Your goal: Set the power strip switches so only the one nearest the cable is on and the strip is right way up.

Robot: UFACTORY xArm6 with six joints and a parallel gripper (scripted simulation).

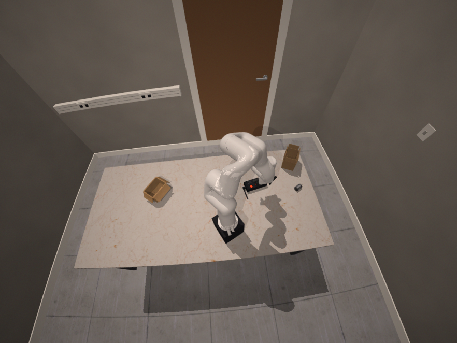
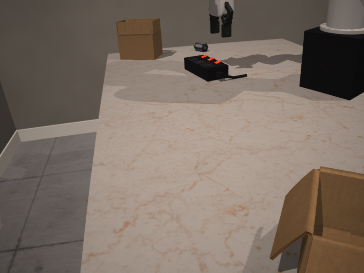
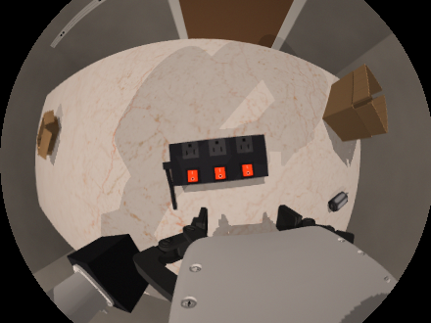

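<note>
The black power strip lies face up on the marble table, with three red switches and three sockets showing on top. Its short black cable leaves the end toward the robot base; in the wrist view the cable is at the strip's left end. The strip also shows in the overhead view, partly hidden by the arm. My gripper hangs above the strip, open and empty, its fingertips well clear of the switches. In the wrist view the fingers sit just below the row of switches.
A closed-sided cardboard box stands behind the strip at the table's far corner. A small dark grey object lies beyond the strip. An open cardboard box sits at the near right. The black robot base is to the right.
</note>
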